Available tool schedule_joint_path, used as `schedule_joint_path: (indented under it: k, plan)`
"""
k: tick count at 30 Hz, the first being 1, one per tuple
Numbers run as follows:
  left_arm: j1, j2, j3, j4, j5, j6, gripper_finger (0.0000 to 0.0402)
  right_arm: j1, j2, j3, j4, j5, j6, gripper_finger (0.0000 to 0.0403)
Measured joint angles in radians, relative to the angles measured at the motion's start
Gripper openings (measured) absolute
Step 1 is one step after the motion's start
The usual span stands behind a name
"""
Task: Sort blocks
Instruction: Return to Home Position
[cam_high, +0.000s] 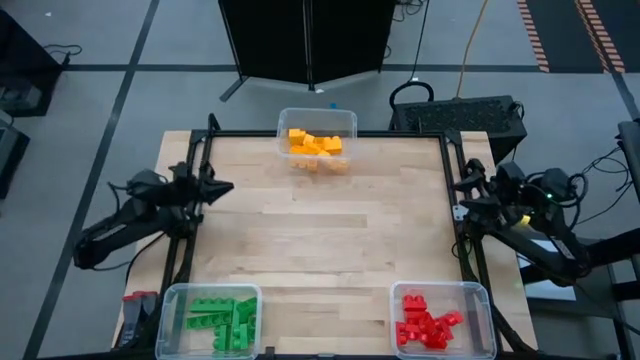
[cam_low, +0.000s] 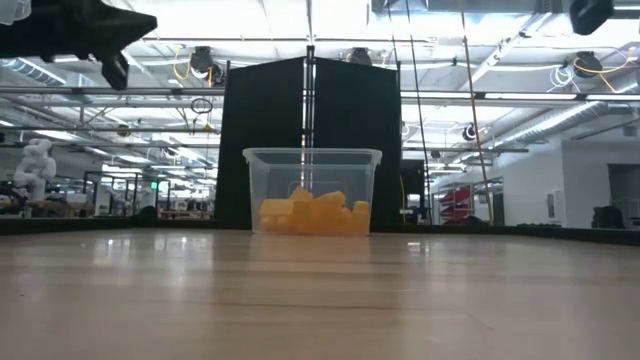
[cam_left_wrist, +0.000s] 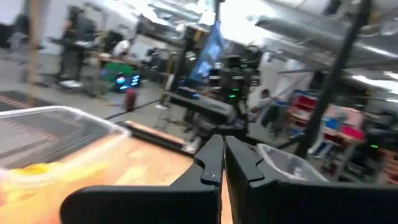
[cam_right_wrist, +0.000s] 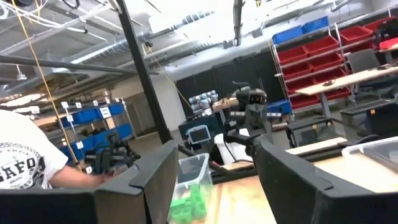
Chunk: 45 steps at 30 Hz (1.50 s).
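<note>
The blocks lie sorted in three clear bins: yellow-orange blocks (cam_high: 316, 143) in the bin at the table's far edge, green blocks (cam_high: 222, 322) in the near-left bin, red blocks (cam_high: 425, 322) in the near-right bin. My left gripper (cam_high: 227, 187) hangs above the table's left edge, shut and holding nothing; its fingers (cam_left_wrist: 211, 163) point toward the right. My right gripper (cam_high: 462, 195) hangs above the right edge, open, with nothing between its fingers (cam_right_wrist: 283, 171). The right wrist view looks across at the green blocks (cam_right_wrist: 189, 204).
Bare wooden tabletop (cam_high: 320, 240) lies between the three bins. The yellow-orange bin (cam_low: 312, 190) stands upright at the far edge, before a black panel (cam_low: 310, 130). A black metal frame (cam_high: 455, 150) borders the table. A person in a white shirt (cam_right_wrist: 18, 162) shows beyond the table.
</note>
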<state>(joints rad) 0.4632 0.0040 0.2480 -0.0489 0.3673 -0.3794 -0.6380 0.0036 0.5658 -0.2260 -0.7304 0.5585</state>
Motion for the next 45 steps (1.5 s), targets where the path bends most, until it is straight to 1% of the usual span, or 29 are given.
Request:
schedule_joint_path:
  k: [3,5,7,11,14,18,21,24,28,31,33,35,36,38,42,45]
  plan:
    - [-0.073,0.0,-0.064,0.097,-0.001,0.006,0.0,0.002,-0.001,-0.044,0.082,0.001,0.012,0.0208]
    - [-0.128,0.0,-0.088,0.114,-0.009,0.015,0.0,0.008,-0.001,-0.083,0.148,0.0,0.014,0.0208]
    - [-0.187,0.0,-0.103,0.125,-0.042,0.02,0.0,0.021,-0.001,-0.124,0.212,0.002,0.013,0.0208]
    - [-0.316,-0.001,-0.122,0.123,-0.176,0.056,0.0,0.068,0.0,-0.219,0.398,0.01,0.035,0.0208]
    - [-0.406,0.0,-0.131,0.117,-0.28,0.092,0.0,0.12,0.0,-0.285,0.504,0.049,0.025,0.0208]
    - [-0.499,0.0,-0.143,0.092,-0.338,0.116,0.0,0.19,0.001,-0.316,0.52,0.058,-0.01,0.0208]
    - [-0.547,0.0,-0.143,0.051,-0.377,0.127,0.0,0.235,0.001,-0.325,0.517,0.079,-0.051,0.0208]
    - [-0.579,0.0,-0.143,0.015,-0.408,0.134,0.0,0.271,0.001,-0.349,0.49,0.108,-0.098,0.0208]
    - [-0.607,0.0,-0.143,-0.045,-0.393,0.134,0.0,0.317,0.001,-0.426,0.495,0.183,-0.122,0.0208]
    - [-0.621,0.0,-0.149,-0.085,-0.376,0.139,0.0,0.353,0.001,-0.498,0.577,0.189,-0.147,0.0208]
    - [-0.623,-0.001,-0.178,-0.051,-0.376,0.142,0.0,0.376,0.001,-0.552,0.656,0.189,-0.153,0.0208]
    - [-0.623,0.0,-0.235,0.05,-0.376,0.144,0.0,0.401,0.003,-0.553,0.611,0.205,-0.167,0.0208]
    - [-0.623,0.001,-0.24,0.065,-0.375,0.157,0.0,0.413,0.003,-0.554,0.593,0.229,-0.172,0.0208]
    - [-0.621,0.018,-0.241,0.066,-0.384,0.199,0.0,0.433,0.003,-0.554,0.569,0.266,-0.184,0.0208]
    - [-0.62,0.021,-0.241,0.067,-0.388,0.221,0.0,0.448,0.003,-0.552,0.537,0.268,-0.209,0.0208]
    - [-0.62,0.021,-0.241,0.066,-0.388,0.233,0.0,0.451,0.003,-0.552,0.44,0.289,-0.246,0.0208]
